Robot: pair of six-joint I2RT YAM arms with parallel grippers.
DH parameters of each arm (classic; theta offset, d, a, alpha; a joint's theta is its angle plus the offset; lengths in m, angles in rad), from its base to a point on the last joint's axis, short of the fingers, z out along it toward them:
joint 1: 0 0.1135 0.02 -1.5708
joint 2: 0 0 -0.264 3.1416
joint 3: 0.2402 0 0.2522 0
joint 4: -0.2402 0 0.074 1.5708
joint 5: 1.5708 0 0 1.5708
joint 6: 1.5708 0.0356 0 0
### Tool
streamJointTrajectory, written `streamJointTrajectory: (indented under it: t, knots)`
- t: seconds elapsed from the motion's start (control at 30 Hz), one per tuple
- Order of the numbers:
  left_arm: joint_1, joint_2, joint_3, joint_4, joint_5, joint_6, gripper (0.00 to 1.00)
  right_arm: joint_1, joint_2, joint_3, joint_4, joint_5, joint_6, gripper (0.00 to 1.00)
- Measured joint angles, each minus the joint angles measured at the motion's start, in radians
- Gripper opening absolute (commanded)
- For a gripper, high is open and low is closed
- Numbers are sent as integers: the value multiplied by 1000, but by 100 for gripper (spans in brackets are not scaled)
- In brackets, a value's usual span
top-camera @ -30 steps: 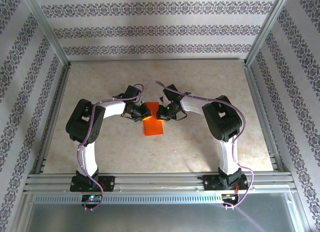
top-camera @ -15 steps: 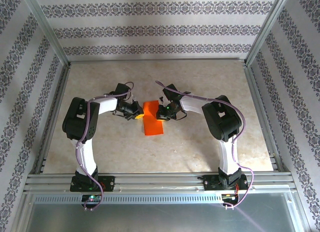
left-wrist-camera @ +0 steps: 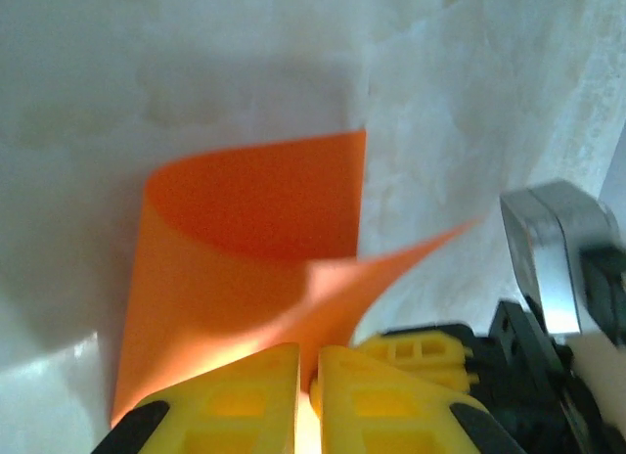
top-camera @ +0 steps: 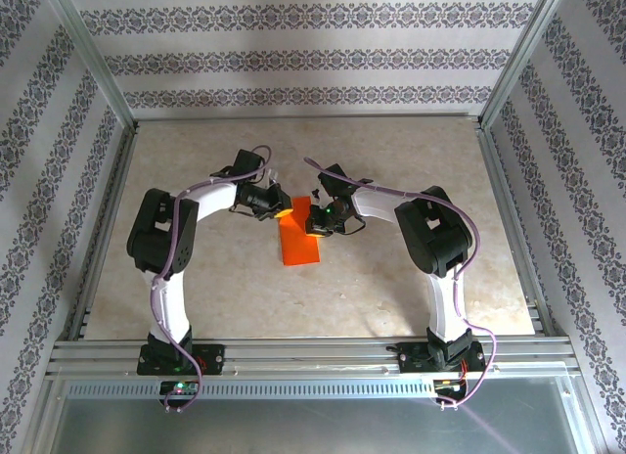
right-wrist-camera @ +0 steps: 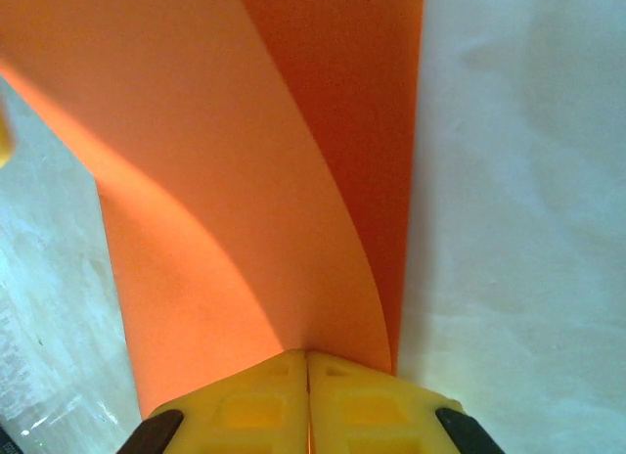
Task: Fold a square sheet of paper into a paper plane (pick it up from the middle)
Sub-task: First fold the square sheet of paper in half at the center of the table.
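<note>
Top external, near edge: your two arms rise from the rail and bend inward over the table (top-camera: 411,160).
Paper: you will find the paper (top-camera: 300,247) mid-table between the arms. Its near part lies flat on the surface and its far part is lifted where the grippers meet it.
Right gripper: your right gripper (top-camera: 313,225) sits at the paper's right edge. In the right wrist view its yellow fingers (right-wrist-camera: 245,405) are pressed together, pinching the sheet, which curves away from the tips and folds over itself.
Left gripper: your left gripper (top-camera: 281,210) reaches the paper's far left corner. In the left wrist view its fingers (left-wrist-camera: 235,395) are closed on a curled-up flap, with the rest of the sheet bowed on the table beyond.
Far side: past the grippers you see bare table, then the patterned wall (top-camera: 313,43).
</note>
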Motion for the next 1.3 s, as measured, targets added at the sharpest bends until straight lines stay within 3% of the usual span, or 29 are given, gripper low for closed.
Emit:
streamJointTrajectory:
  t: [0.33, 0.83, 1.1, 1.3]
  knots:
    - [11, 77, 49, -80, -38, 57, 13, 0, 1, 0, 0, 1, -3, 9]
    - [151, 74, 45, -62, -10, 101, 13, 0, 0, -3, 3, 1, -11, 9]
    - [83, -46, -33, 10, 21, 68, 13, 0, 11, 34, -43, 1, -98, 10]
    - [48, 1, -27, 25, 23, 55, 13, 0, 26, 69, -87, 0, -169, 10]
